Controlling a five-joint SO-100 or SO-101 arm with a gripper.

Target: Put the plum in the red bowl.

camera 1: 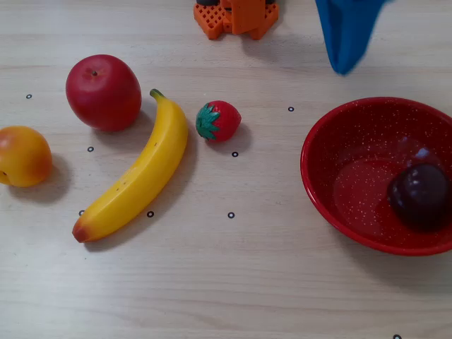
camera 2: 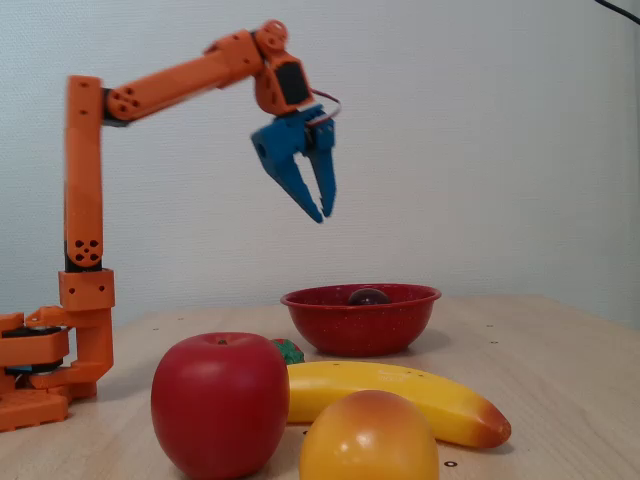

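Plum (camera 1: pixel 420 195) is resting inside red bowl (camera 1: pixel 332 134) (off-centre, possibly rolling if bumped), while gripper (camera 2: pixel 322 213) is hanging high overhead, fingers narrowly parted, empty.

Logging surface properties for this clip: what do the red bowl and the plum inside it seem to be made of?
The red bowl looks like enamelled metal: glossy red with fine white speckles and a thin rim, though speckled plastic cannot be ruled out. The plum looks like a moulded plastic replica: uniform dark purple with a soft sheen. Real fruit is less likely but possible.
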